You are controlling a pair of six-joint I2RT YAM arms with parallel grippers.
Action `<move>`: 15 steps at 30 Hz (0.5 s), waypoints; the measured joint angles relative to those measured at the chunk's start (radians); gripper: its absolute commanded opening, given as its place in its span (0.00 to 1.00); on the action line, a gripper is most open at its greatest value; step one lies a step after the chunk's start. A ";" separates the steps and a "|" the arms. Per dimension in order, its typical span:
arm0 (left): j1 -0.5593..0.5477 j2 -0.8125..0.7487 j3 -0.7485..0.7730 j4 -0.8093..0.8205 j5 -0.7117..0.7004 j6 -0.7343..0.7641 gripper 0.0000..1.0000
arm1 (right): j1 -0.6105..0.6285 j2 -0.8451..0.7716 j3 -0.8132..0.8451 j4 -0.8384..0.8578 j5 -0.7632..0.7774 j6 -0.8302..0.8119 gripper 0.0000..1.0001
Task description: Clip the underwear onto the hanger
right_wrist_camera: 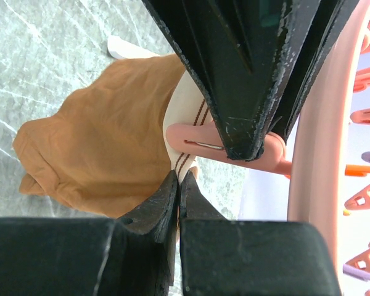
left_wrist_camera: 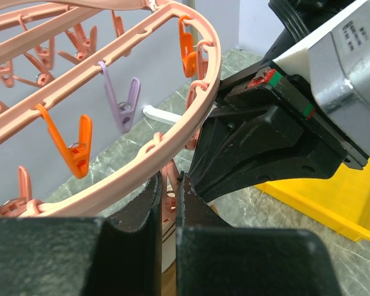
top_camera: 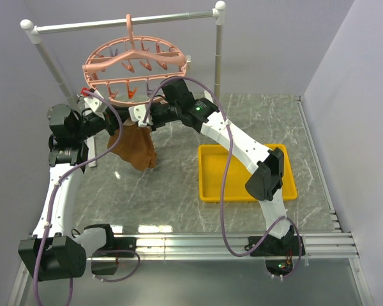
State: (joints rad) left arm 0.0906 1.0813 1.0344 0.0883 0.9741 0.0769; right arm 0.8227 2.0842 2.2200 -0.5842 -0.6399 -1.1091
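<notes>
The salmon-pink round hanger (top_camera: 134,64) hangs by its hook from the rail. The brown underwear (top_camera: 135,146) dangles below its near rim. My right gripper (right_wrist_camera: 179,179) is shut on the cream striped waistband (right_wrist_camera: 185,117), and the brown cloth (right_wrist_camera: 105,142) hangs from it. My left gripper (left_wrist_camera: 169,182) is shut on a pink clip (right_wrist_camera: 197,137) of the hanger, whose tip lies against the waistband. In the top view the left gripper (top_camera: 120,122) and right gripper (top_camera: 140,122) meet above the cloth. Orange (left_wrist_camera: 77,145) and purple (left_wrist_camera: 126,102) clips dangle from the ring (left_wrist_camera: 191,111).
A white and grey rail (top_camera: 124,22) on two posts carries the hanger at the back. A yellow tray (top_camera: 210,185) lies on the marble table at the right, under the right arm. The right arm's purple cable (top_camera: 225,166) loops over the tray.
</notes>
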 measured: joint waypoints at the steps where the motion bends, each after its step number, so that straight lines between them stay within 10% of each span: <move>1: 0.000 0.000 0.000 0.000 0.000 0.003 0.06 | 0.000 0.000 0.000 0.001 0.000 0.001 0.00; 15: 0.001 0.000 0.008 -0.018 -0.002 0.017 0.24 | 0.000 0.000 0.000 0.045 0.007 0.035 0.00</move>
State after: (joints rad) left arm 0.0914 1.0813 1.0424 0.0700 0.9722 0.0937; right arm 0.8223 2.0842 2.2200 -0.5396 -0.6331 -1.0744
